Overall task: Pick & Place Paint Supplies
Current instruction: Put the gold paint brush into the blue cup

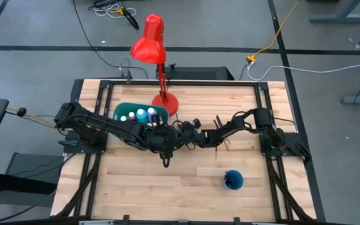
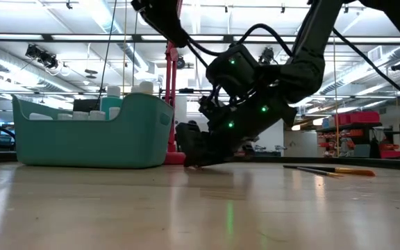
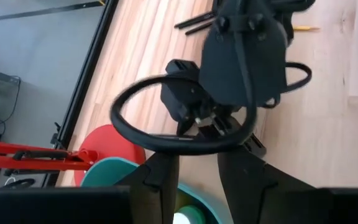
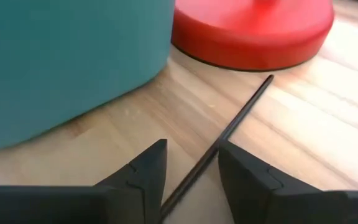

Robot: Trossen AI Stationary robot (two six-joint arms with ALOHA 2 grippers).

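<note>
The teal bin [image 1: 130,112] holds several white-capped paint bottles [image 1: 142,115], whose caps [image 2: 143,87] show above its rim. A thin dark paintbrush [image 4: 232,127] lies flat on the table, its end toward the red lamp base [image 4: 253,28]. My right gripper [image 4: 191,152] is low at the table beside the bin [image 2: 89,132] and open. Its two fingers stand on either side of that brush's handle. My left gripper [image 3: 199,163] hangs open higher up, by the bin's right end [image 1: 163,142], with nothing between its fingers. More brushes [image 1: 220,139] lie to the right.
A red desk lamp [image 1: 150,39] stands on its round base [image 1: 165,103] just behind the bin's right end. A small blue cup [image 1: 233,180] sits near the front right. Both arms crowd the table's middle; bare wood lies toward the near edge [image 1: 167,200].
</note>
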